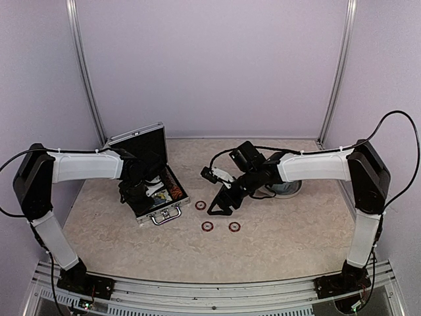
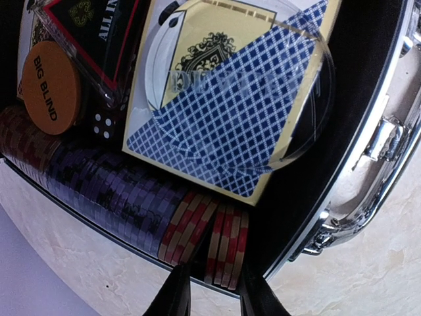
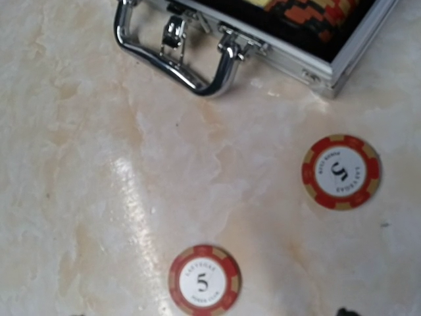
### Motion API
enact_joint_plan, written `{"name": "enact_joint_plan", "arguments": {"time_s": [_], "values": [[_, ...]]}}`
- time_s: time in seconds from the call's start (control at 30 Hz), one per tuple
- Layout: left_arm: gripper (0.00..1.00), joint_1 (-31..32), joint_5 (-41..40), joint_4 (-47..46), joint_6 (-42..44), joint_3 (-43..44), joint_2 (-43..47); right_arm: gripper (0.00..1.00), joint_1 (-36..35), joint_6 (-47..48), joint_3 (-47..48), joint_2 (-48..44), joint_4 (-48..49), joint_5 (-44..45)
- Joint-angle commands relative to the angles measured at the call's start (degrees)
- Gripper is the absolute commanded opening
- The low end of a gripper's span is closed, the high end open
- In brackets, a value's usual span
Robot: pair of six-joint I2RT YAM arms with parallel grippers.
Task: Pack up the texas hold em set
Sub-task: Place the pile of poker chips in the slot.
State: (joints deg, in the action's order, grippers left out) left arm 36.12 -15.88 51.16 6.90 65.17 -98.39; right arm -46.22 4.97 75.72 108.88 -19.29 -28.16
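- The loose poker chips (image 1: 207, 226) are my job. Three lie flat on the table (image 1: 276, 257), in the middle of the top view, just right of the open briefcase (image 1: 158, 209).
- I think they are light, hard and thin. They look smooth, so they may slide. I would pinch one across its rim.
- The right gripper (image 1: 220, 208) hangs just over them. Its jaws are spread wide and hold nothing.
- The left gripper (image 2: 214, 299) is down in the briefcase, at the row of chips (image 2: 210, 237) low in its wrist view. Its fingers (image 2: 174, 296) are a little apart. I cannot tell if they pinch a chip.
- Packed nearby are a card box (image 2: 217, 131), a clear disc (image 2: 306, 99) on top of it, a tiny dice (image 2: 102, 125), an orange BIG BLIND disc (image 2: 49, 89) and a black marker (image 2: 85, 20).
- The dark chips at the left of the row are hard to make out. I cannot see if the row has room.
- The right fingers are almost cut off at the bottom of their wrist view.
- A cup (image 1: 288, 189) is mostly hidden behind the right arm (image 1: 316, 164).
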Motion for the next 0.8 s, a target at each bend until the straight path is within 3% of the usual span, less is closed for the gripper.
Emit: {"name": "enact_joint_plan", "arguments": {"time_s": [0.0,0.57,0.77], "values": [[0.27,-0.8,-2.1,-0.9,-0.3,0.0,0.8,0.81,0.6,0.4,2.0,0.7,-0.8,-0.7],[0.27,-2.2,-4.0,-1.0,-1.5,-0.3,2.8,0.81,0.6,0.4,1.7,1.0,-0.6,-1.0],[0.33,-2.9,-4.7,-1.6,-1.8,-0.9,3.3,0.81,0.6,0.4,1.8,1.1,-0.6,-1.3]]}}
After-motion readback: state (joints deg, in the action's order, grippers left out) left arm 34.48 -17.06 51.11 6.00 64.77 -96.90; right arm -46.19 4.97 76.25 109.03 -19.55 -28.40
